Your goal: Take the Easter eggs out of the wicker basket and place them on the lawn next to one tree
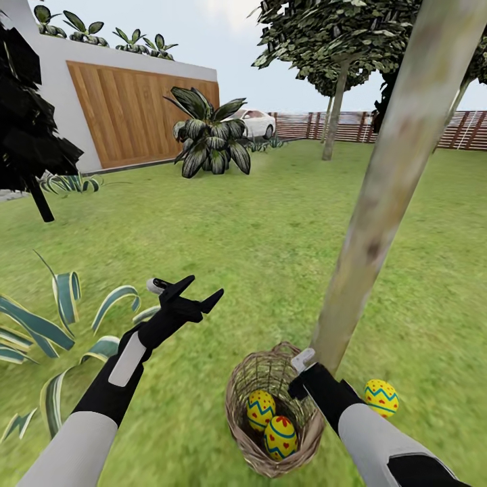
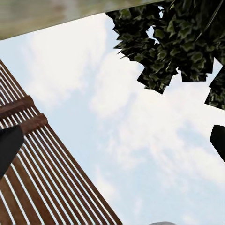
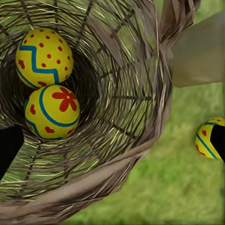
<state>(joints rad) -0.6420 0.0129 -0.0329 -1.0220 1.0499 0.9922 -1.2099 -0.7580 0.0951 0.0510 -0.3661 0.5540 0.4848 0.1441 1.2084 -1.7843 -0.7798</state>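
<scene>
Right gripper (image 1: 297, 389) hangs open and empty over the wicker basket (image 1: 238, 396); left gripper (image 1: 189, 297) is spread, holding nothing. I count 1 egg (image 1: 381, 398) on the lawn (image 1: 270, 257) beside the tree (image 1: 379, 223); 2 eggs (image 3: 44, 58) remain inside.

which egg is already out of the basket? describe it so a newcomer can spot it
Find the leaning pale tree trunk in the head view, then follow it down to the wicker basket at its foot. The egg on the grass lies past the right arm, on the far side from the basket. The other two eggs sit inside the basket.
</scene>
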